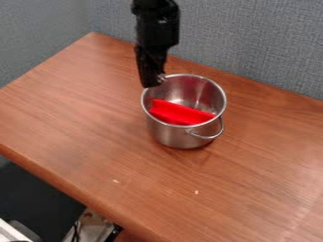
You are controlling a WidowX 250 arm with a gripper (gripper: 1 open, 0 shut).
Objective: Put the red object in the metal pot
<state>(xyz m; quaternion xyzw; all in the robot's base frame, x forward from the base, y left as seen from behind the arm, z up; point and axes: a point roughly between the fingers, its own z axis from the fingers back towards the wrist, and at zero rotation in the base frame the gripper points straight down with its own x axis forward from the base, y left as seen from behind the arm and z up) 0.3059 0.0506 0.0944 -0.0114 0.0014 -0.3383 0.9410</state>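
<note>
Camera view, from in front of and above the scene. A brown wood-grain tabletop (89,123) fills most of the frame, its near edge running diagonally toward the lower right; behind it stands a grey textured wall (252,38). A black robot arm (157,24) descends from the top edge, slightly tilted, and ends in the gripper (147,81), which points downward. The gripper is closed with its jaws together, and nothing is visible between them. Its tip hangs just above and outside the left rim of the metal pot (190,128); whether it grazes the rim cannot be told at this resolution.

The metal pot is upright on the tabletop, near the middle of the frame, with one loop handle (209,132) showing on its near right side. The red object (178,113) lies inside the pot, against the inner left and near wall, apart from the gripper. It appears to rest flat or slightly slanted on the bottom; the pot's front wall hides its lower edge. Below the tabletop's near edge, dark floor clutter (57,222) is visible but too blurred to identify.
</note>
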